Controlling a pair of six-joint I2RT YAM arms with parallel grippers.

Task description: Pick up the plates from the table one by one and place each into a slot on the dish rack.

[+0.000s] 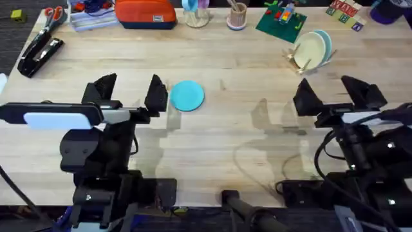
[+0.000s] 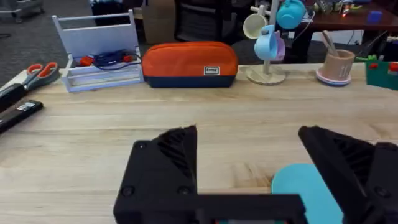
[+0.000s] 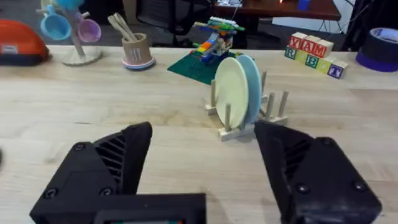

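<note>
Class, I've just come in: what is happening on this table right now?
Two robot arms are loading plates into a dish rack. A cream plate and a pale blue plate already stand in it. The turquoise plate lies flat on the table, beside the open left gripper. The right gripper is open, holding nothing.

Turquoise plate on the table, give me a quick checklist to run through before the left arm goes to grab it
1. Left gripper open: ok, fingers spread with nothing between them.
2. Turquoise plate lying flat on the table: ok.
3. Gripper lined up over the plate: not ok, the plate sits just outside its right finger.
4. Space around the plate: ok, nothing touches it.
5. Free slot in the dish rack: ok, a cream plate and a pale blue plate stand in it, with bare pegs beside them.
6. Right gripper out of the way: ok, open near the rack.
</note>
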